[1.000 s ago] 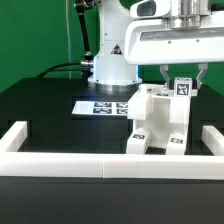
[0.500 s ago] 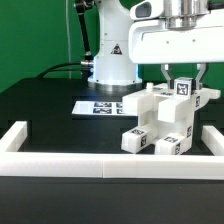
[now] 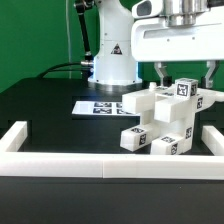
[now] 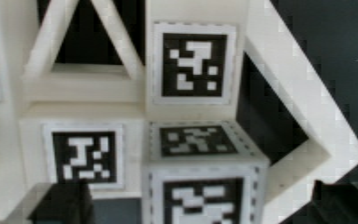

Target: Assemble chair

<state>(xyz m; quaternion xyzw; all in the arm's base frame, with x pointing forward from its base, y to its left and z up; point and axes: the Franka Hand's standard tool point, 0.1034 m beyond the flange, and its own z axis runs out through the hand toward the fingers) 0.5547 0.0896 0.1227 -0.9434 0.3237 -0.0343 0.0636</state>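
Note:
The white chair (image 3: 158, 122) stands partly assembled on the black table, at the exterior view's right, with several tagged blocks at its front. My gripper (image 3: 183, 80) hangs just above it. The fingers (image 3: 159, 72) stand wide apart on either side of the chair's top tagged block (image 3: 186, 89), with a gap on each side. In the wrist view the chair's tagged parts (image 4: 194, 65) fill the picture. The top block (image 4: 202, 195) sits between the dark fingertips (image 4: 60, 205) of my gripper (image 4: 202, 208), not touched by them.
The marker board (image 3: 98, 106) lies flat behind the chair, in front of the arm's white base (image 3: 110, 60). A low white border rail (image 3: 60, 165) runs along the table's front and sides, close to the chair's front blocks.
The fingers have spread apart from the top block. The chair turned on the table between one second ago and half a second ago; it has since turned a little further.

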